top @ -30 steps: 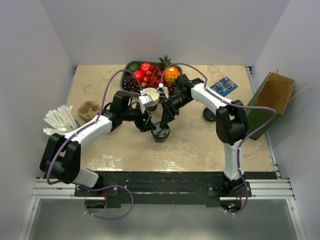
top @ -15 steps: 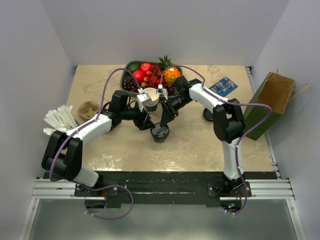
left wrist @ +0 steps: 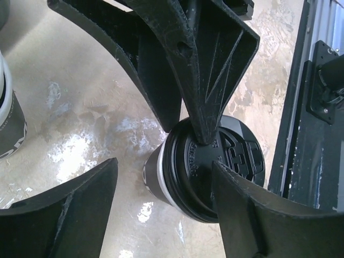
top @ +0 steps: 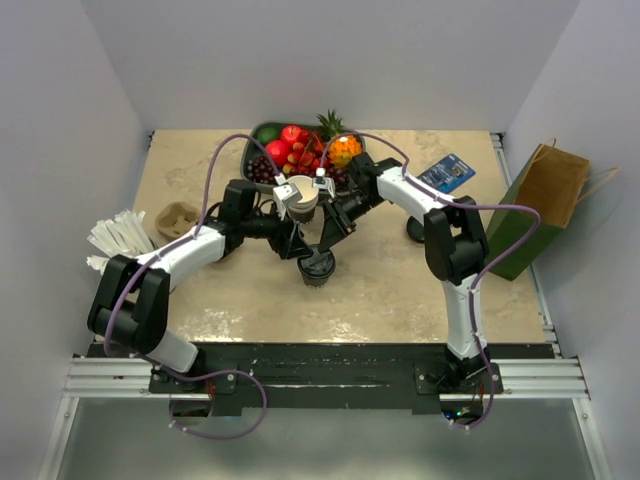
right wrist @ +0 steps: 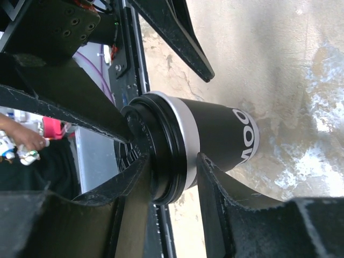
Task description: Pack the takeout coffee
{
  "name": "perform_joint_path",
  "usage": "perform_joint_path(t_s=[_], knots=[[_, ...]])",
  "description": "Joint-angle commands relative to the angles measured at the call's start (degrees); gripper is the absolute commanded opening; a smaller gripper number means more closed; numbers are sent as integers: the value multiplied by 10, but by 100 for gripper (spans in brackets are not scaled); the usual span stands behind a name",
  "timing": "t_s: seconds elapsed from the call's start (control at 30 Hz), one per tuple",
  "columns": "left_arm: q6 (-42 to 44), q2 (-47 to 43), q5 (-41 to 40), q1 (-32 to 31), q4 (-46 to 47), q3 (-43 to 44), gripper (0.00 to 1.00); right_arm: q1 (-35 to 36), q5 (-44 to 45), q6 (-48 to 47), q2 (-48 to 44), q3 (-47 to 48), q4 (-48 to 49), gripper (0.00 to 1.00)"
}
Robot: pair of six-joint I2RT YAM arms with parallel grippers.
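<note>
The takeout coffee is a black cup with a white band and a black lid, standing mid-table. The right wrist view shows my right gripper shut on the coffee, one finger on the lid top and the other under the rim against the white band. From the top camera the right gripper reaches down from behind the cup. My left gripper comes in from the left and stands open. In the left wrist view the left gripper straddles the coffee, its left finger well apart from it.
A fruit bowl sits at the back, with an open paper cup just in front of it. To the left lie a cardboard cup carrier and white wrapped sticks. A loose black lid, a blue packet and a brown paper bag are on the right.
The right jaws have narrowed onto the lid's rim. Both arms have shifted slightly left; the cup stays in nearly the same spot.
</note>
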Motion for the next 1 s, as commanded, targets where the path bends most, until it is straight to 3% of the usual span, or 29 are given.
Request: perform_joint_path(t_s=[0.0,0.4,0.67,0.97], knots=[[-23,6,37,16,17,22,75,-5,-13,20,10,4,13,40],[-50,4,60,30,11,6,76,-12,-24,38,9,12,22,41],[-38,-9,94,33,-36,-4,79,-11,-21,30,-2,11,15,51],[-103,-18,87,33,22,-54,82,-11,-24,6,-16,5,-4,61]])
